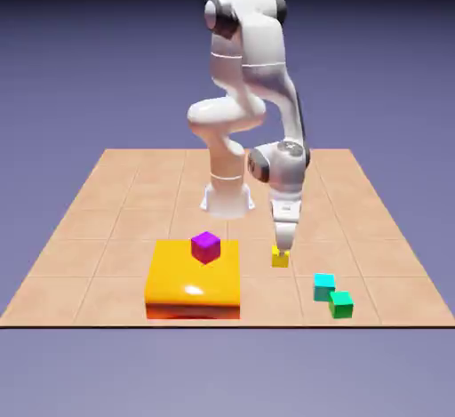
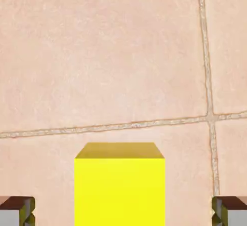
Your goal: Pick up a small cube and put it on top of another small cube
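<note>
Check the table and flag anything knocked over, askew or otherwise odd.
Nothing stands out. The small yellow cube sits flat and square on the tiled table, centred between the open claw tips. The magenta cube rests level on the big orange block; the cyan cube and green cube sit side by side, upright.

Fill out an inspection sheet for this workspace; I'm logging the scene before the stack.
Surface: tiled table, flat.
Job's things: small yellow cube on the table, between the open fingers in the hand view.
Clutter: magenta cube atop large orange block; cyan cube touching green cube.
Grippers: hand open, low over the yellow cube, fingers apart from it.
Cables: nothing seen.
Surroundings: plain blue-violet backdrop.
</note>
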You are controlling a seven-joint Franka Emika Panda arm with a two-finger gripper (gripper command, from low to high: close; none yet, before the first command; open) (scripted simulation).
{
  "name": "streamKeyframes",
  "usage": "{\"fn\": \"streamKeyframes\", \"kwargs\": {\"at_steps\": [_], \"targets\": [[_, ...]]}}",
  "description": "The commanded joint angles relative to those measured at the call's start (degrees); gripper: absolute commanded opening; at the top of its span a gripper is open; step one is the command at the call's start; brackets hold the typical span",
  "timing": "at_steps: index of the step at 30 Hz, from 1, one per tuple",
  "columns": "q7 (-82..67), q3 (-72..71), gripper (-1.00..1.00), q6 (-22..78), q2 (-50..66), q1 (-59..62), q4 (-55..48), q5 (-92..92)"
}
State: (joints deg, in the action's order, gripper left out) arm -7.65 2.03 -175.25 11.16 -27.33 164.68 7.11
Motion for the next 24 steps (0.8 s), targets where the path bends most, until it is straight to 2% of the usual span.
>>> {"fn": "streamKeyframes", "kwargs": {"at_steps": [1,3,4,15,24], "targets": [[0.45,0.46,0.00,-1.69,2.08,-0.30,-0.39,0.57],[1.12,1.14,0.00,-4.21,5.17,-0.76,-0.96,1.43],[1.12,1.14,-1.00,-4.21,5.17,-0.76,-0.96,1.43],[-2.70,-2.73,-1.00,10.14,-12.45,1.82,2.32,-3.44],[4.33,5.55,-1.00,32.56,-24.18,18.73,-8.37,-2.08]]}}
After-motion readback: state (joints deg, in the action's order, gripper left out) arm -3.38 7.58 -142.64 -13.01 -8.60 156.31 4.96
